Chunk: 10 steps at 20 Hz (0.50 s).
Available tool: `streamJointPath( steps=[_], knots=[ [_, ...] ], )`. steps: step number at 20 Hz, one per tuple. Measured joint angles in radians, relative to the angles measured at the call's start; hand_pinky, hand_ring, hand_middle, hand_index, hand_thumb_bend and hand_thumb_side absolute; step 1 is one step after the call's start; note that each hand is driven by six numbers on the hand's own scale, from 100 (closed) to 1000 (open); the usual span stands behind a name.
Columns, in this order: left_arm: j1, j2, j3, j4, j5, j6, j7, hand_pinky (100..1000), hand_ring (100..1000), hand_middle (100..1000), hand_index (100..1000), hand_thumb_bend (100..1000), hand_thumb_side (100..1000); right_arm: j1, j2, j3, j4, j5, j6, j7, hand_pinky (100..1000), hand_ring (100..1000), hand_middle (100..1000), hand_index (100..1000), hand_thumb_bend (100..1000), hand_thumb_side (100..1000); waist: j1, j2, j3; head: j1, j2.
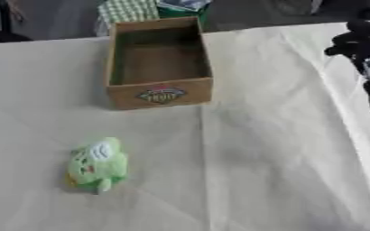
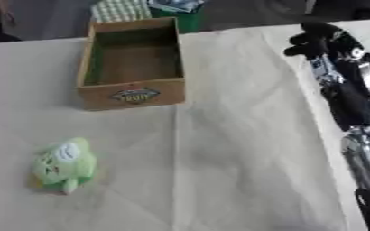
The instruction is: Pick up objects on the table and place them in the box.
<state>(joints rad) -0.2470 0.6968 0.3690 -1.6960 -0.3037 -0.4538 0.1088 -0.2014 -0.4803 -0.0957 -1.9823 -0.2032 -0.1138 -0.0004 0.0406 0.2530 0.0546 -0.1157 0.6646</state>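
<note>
A small green plush toy [image 1: 98, 165] lies on the cream tablecloth at the near left. Behind it stands an open wooden box [image 1: 159, 63] with a diamond-shaped label on its front wall; its inside looks empty. My right hand [image 2: 321, 39] hangs over the table's right side, level with the box and well to its right, with its fingers mostly open and nothing in them. Its black and silver forearm [image 2: 354, 99] runs down the right edge. The left hand shows in neither view.
The cream cloth [image 1: 259, 135] covers the table, with creases across the middle. Beyond the far edge sit a green checked cloth [image 1: 129, 10] and a green item beside it. The table runs on to the right beyond my arm.
</note>
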Motion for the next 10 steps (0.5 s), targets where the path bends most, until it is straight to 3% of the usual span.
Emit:
streamJointPath(
  steps=[6,10],
  knots=[
    [-0.067,0.099,-0.117,0.087,-0.094,-0.077,-0.082,616,655,658,901,425,940,-0.001,0.000,0.004,0.000,-0.001,0.002,0.005,905,693,673,833,100,567,-0.004,-0.001,-0.006,0.025,-0.016],
    [-0.097,0.149,-0.187,0.134,-0.117,-0.104,-0.130,618,681,692,938,483,944,-0.001,0.000,0.006,0.000,-0.001,0.002,0.007,905,693,673,832,100,567,-0.006,-0.003,-0.008,0.033,-0.024]
  ],
)
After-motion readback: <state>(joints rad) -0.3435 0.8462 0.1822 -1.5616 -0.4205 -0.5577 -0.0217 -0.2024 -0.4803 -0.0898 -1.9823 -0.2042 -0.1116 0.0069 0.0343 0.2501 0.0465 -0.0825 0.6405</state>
